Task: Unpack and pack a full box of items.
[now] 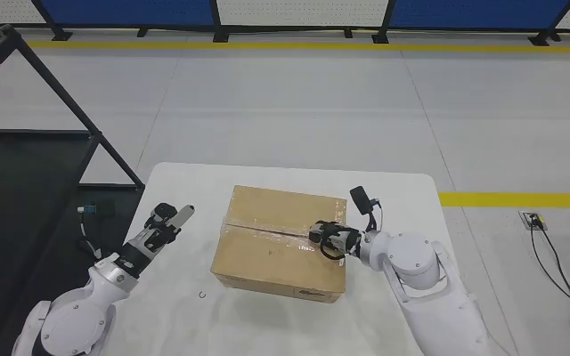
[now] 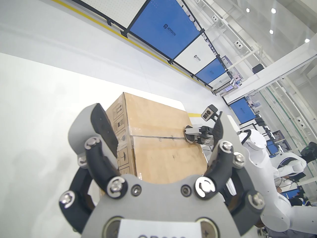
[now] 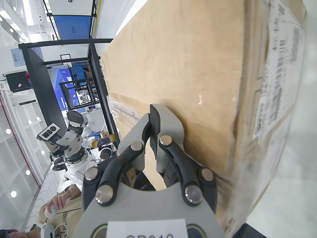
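- The brown cardboard box (image 1: 280, 258) sits shut in the middle of the white counter (image 1: 178, 307). Its taped seam (image 1: 267, 230) runs left to right across the top.
- The right pincer (image 1: 319, 235) is clenched on nothing. Its tips lie against the box top at the seam's right end and point left along it.
- The left pincer (image 1: 183, 216) is released, with the jaws spread wide. It hangs over the counter left of the box, apart from it and facing its left end.
- The right arm is the nearer one, so breaking the tape probably means a stroke leftward along the seam.
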You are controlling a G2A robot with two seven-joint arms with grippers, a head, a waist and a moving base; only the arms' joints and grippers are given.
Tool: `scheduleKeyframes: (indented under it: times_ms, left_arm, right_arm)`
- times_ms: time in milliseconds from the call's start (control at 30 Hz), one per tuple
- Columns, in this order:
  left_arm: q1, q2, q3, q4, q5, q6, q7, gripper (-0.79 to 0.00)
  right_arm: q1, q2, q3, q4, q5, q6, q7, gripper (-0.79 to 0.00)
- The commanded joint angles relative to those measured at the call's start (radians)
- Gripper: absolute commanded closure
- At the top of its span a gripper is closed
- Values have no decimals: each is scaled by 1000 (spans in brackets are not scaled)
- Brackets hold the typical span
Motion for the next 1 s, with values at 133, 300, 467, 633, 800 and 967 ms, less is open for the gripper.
scheduleKeyframes:
  times_ms: [133,300,467,633,800,967]
  left_arm:
    - [1,1,-11,9,-5,-9,-1,-785]
    - [13,3,-32,16,-18,-16,5,-785]
    - [29,4,-57,22,-35,-28,10,-785]
    - [41,6,-79,28,-53,-38,10,-785]
    - [46,7,-95,33,-66,-47,4,-785]
    - [48,9,-109,38,-78,-55,-4,-785]
  right_arm:
    - [74,-11,-81,59,-5,24,-2,0]
    - [152,-30,-158,125,10,28,-26,0]
    - [225,-52,-230,189,32,33,-38,0]
    - [287,-76,-295,260,59,32,-56,0]
    - [335,-100,-351,316,88,15,-73,0]
    - [336,-110,-341,315,120,-66,-138,0]
